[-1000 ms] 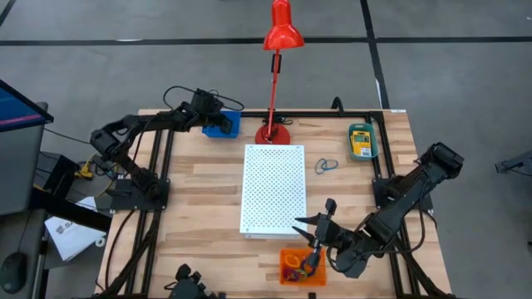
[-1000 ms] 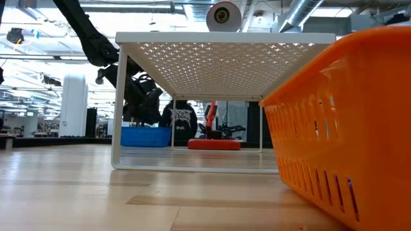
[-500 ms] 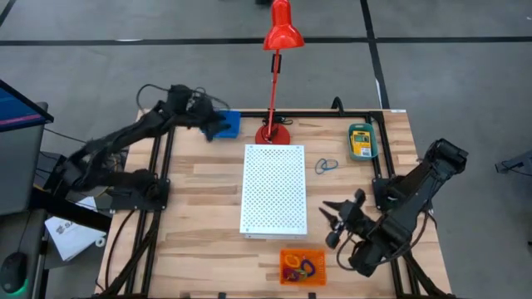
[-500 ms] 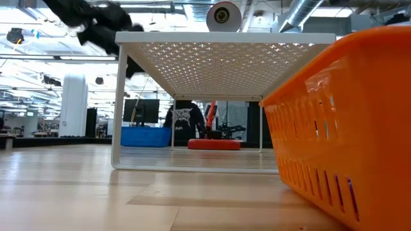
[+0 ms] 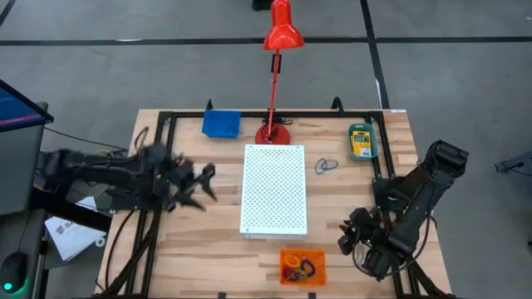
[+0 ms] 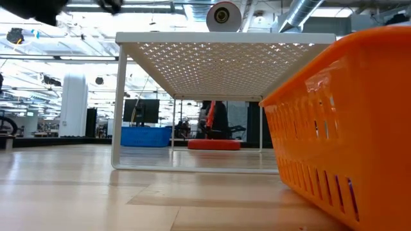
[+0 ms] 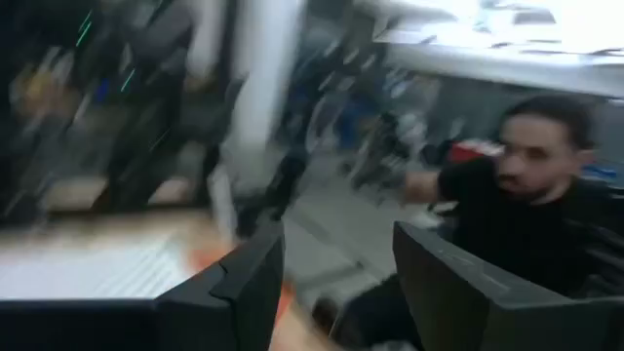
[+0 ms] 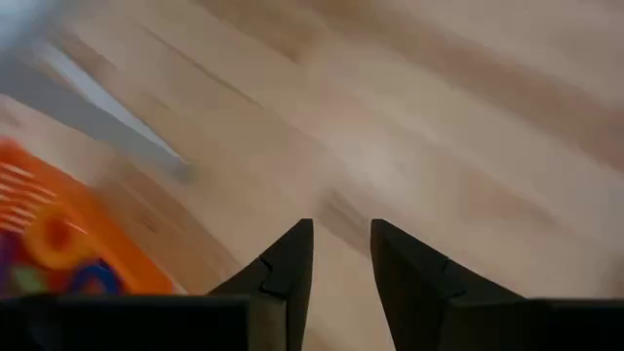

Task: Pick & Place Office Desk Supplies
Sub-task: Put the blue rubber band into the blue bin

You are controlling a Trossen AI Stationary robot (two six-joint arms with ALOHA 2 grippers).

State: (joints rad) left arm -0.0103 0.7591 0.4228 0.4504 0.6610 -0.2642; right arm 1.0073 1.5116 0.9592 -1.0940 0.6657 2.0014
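A: Where do the supplies stand?

B: The crayon box (image 5: 361,139) lies in the teal tray (image 5: 373,146) at the far right corner, a blue loop (image 5: 325,166) on the bare wood just beside it. Coloured loops fill the orange tray (image 5: 302,267) at the near edge; the blue tray (image 5: 220,124) sits by the lamp (image 5: 277,50).

A: And the grippers?

B: Left gripper (image 5: 202,183) hangs beside the white board (image 5: 273,188), fingers spread, empty. Right gripper (image 5: 348,235) is near the orange tray, fingers a little apart, pinching nothing.

A: Advice?

B: I'd send the right arm to the loop, coming straight down.

Grey floor (image 5: 125,66), exposed ceiling ducts (image 6: 302,13)
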